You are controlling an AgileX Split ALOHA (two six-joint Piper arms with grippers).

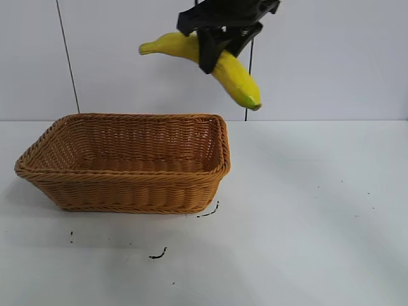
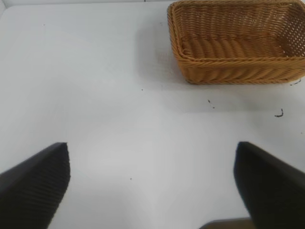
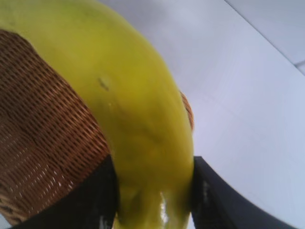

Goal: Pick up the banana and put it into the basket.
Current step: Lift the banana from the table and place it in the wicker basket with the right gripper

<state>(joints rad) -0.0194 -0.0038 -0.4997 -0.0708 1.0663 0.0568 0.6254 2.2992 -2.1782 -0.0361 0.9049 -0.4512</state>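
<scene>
A: Right gripper (image 1: 215, 50): where is it, and what's in it?

B: High in the exterior view, above the right end of the wicker basket (image 1: 127, 185). Its black jaws hang down from the top edge, closed partway around the middle of the banana (image 1: 220, 65). The right wrist view confirms it: a dark finger on each side, pressed to the yellow peel.

A: Banana's attitude?

B: Slanted. One end points left and slightly up; the greenish-dark tip hangs lower, to the right, just past the basket's right rim. Fruit is in the air, well clear of the table (image 1: 319, 210) and not touching the basket.

A: Basket?

B: Sits on the white table, left of centre, long side toward the camera. Inside is bare weave. From the right wrist camera, the weave shows directly beyond the banana.

A: Left arm?

B: Left gripper (image 2: 152, 183) is high over bare table, well apart from the basket, fingers spread wide, nothing between them.
</scene>
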